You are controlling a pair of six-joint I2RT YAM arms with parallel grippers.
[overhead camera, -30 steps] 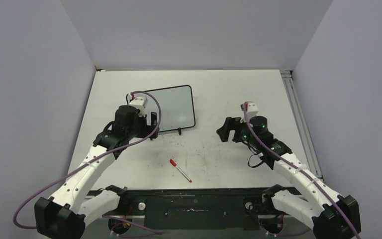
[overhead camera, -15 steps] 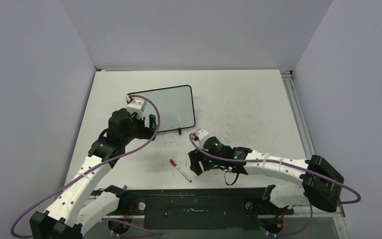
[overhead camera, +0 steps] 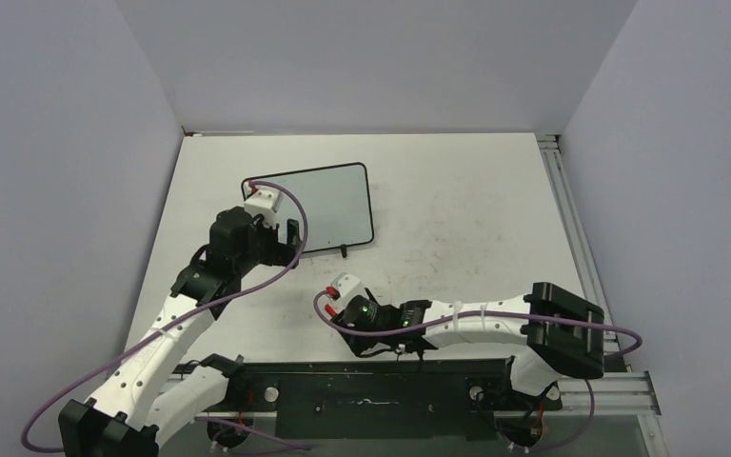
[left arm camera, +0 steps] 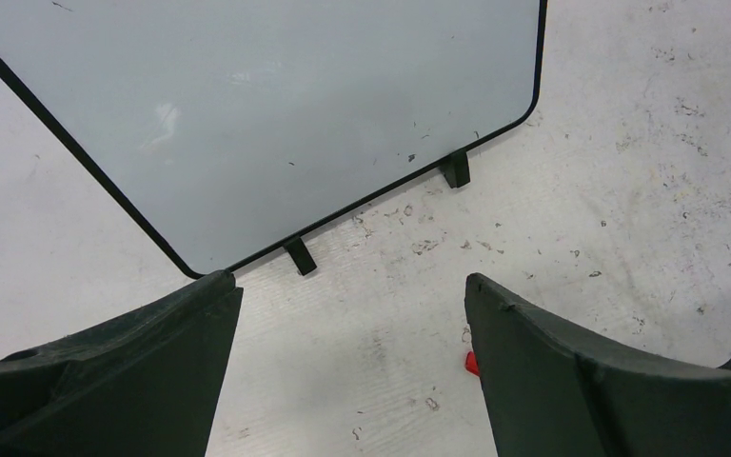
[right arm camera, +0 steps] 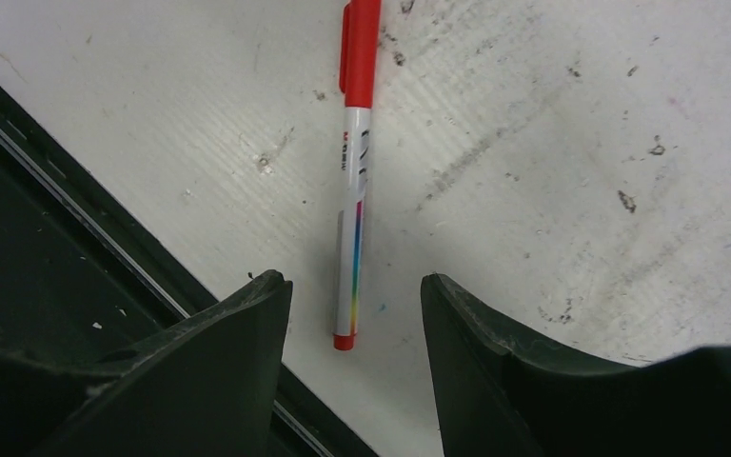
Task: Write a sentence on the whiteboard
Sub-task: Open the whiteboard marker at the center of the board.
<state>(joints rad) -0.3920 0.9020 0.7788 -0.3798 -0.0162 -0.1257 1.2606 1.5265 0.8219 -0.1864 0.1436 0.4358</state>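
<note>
The whiteboard (overhead camera: 328, 205) sits on the table's (overhead camera: 457, 190) far left, its footed near edge just ahead of the left gripper (left arm camera: 350, 286), whose jaws gape wide and empty. That arm reaches forward, elbow bent. The right arm stretches low along the near edge. The right gripper (right arm camera: 352, 286) straddles a marker (right arm camera: 357, 181), jaws apart, not touching it.

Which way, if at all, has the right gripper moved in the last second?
Yes. The right gripper swung left and toward the near edge, from right of the whiteboard to straddling the red marker.

One whiteboard (overhead camera: 331, 203), one marker (right arm camera: 355, 205), two hands: left hand (left arm camera: 350, 290), right hand (right arm camera: 354, 284).
</note>
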